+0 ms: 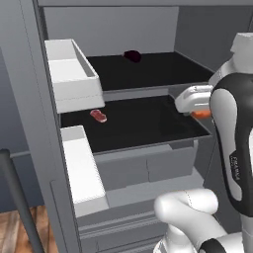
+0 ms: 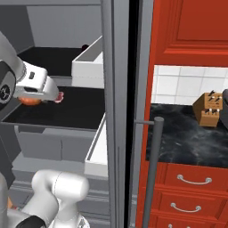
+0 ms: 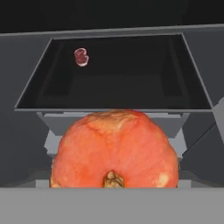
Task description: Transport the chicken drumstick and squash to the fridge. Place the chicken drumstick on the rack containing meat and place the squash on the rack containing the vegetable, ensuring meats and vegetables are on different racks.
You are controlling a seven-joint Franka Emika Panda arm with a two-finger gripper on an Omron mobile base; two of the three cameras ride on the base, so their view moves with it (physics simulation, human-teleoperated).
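Open fridge point(image 1: 29, 99), black meat rack point(image 1: 138, 126), gripper point(image 1: 200, 112) clamped on squash point(image 3: 114, 151), red cabinets point(image 2: 191, 31) beside.

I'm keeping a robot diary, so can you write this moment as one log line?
gripper: holding squash | place: at lower shelf with meat | upper shelf: purple vegetable | fridge: open

I see fridge point(image 1: 29, 99) open, vegetable point(image 1: 132, 56) on upper rack point(image 1: 163, 69), meat piece point(image 1: 98, 116) on lower rack point(image 1: 143, 126), squash point(image 3: 114, 151) before lower rack's front edge.
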